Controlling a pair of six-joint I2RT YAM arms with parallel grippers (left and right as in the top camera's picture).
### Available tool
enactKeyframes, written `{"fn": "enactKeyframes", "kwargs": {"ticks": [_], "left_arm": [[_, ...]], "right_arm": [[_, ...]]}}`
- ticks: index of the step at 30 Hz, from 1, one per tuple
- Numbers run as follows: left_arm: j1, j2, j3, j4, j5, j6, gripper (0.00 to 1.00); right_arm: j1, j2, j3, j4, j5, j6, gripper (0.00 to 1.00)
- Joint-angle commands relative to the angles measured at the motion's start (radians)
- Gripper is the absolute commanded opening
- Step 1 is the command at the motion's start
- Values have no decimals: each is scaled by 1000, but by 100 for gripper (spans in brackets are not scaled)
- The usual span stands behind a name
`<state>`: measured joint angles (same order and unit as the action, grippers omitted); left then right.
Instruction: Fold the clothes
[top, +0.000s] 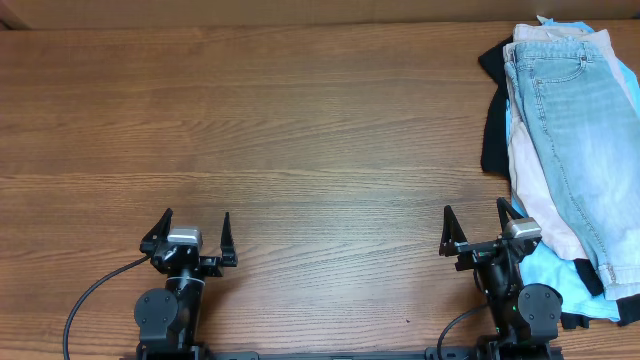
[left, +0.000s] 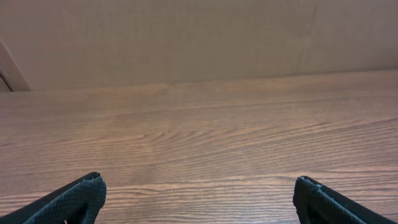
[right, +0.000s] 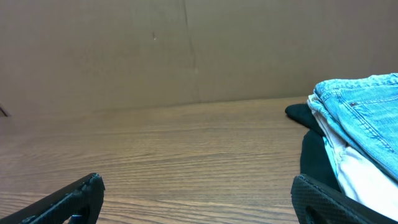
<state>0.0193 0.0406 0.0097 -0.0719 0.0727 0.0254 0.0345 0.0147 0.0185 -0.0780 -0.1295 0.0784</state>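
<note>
A pile of clothes lies at the right edge of the table. On top are light-blue faded denim shorts (top: 585, 120), over a beige garment (top: 535, 195), a sky-blue one (top: 550, 275) and a black one (top: 492, 120). The shorts also show in the right wrist view (right: 367, 102). My right gripper (top: 474, 218) is open and empty, just left of the pile's near end. My left gripper (top: 196, 222) is open and empty at the front left, far from the clothes. Both sets of fingers show wide apart in the wrist views, the left (left: 199, 193) and the right (right: 199, 193).
The wooden table (top: 300, 130) stretches left of the pile. A brown cardboard wall (left: 199, 37) stands along the far edge. Cables run from both arm bases at the front edge.
</note>
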Motion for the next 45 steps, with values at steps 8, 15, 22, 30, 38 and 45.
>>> {"fn": "enactKeyframes", "kwargs": {"ticks": [8,15,22,30,38,45], "left_arm": [[-7,3,-5,1,-24,3,100],[-7,3,-5,10,22,-3,100],[-7,3,-5,50,58,-14,100],[-7,3,-4,106,52,-26,100],[-6,3,86,121,7,-52,100],[-6,83,235,21,-24,-48,100]], "right_arm": [[-2,-6,-10,8,9,0,100],[-2,-6,-10,49,5,0,100],[-2,-6,-10,129,8,11,100],[-2,-6,21,163,24,11,100],[-2,-2,121,109,24,10,100],[-2,159,290,75,24,10,100]]}}
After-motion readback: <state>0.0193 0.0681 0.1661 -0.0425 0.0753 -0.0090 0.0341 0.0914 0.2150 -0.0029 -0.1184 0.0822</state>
